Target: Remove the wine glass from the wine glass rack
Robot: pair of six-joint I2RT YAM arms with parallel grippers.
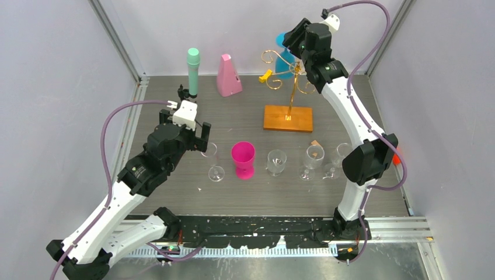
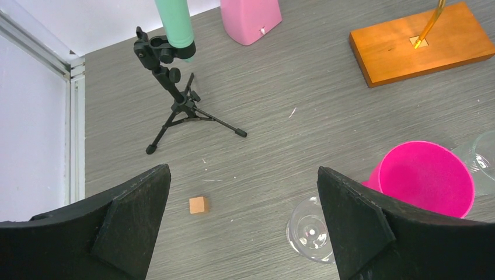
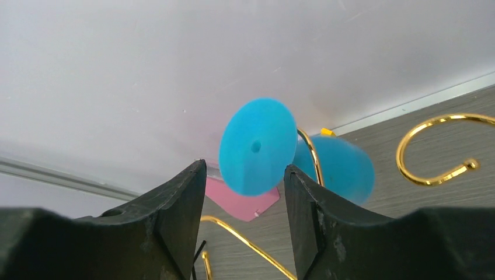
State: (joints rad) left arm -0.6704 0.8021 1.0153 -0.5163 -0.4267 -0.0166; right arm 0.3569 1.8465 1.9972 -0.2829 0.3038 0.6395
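Glassware stands in a row along the bench's near edge: clear stemmed glasses point(image 1: 276, 161) and a magenta cup point(image 1: 243, 157), all upright. Left gripper point(image 2: 242, 170) hangs over the row's left end, jaws fully spread, holding nothing. Only its wrist view shows a small wooden cube point(image 2: 197, 205). Toward the far edge, the wine glass rack point(image 1: 277, 119) carries the blue wine glass point(image 3: 257, 146) on a gold arm. Right gripper point(image 3: 245, 166) has its jaws partly apart, flanking the glass's foot but not clamped on it.

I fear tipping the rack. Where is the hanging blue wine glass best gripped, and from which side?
Probably across the flat round foot of the wine glass, coming from the foot end, where the right gripper is. The foot faces outward, uncovered; a wire of the rack crosses between foot and bowl.
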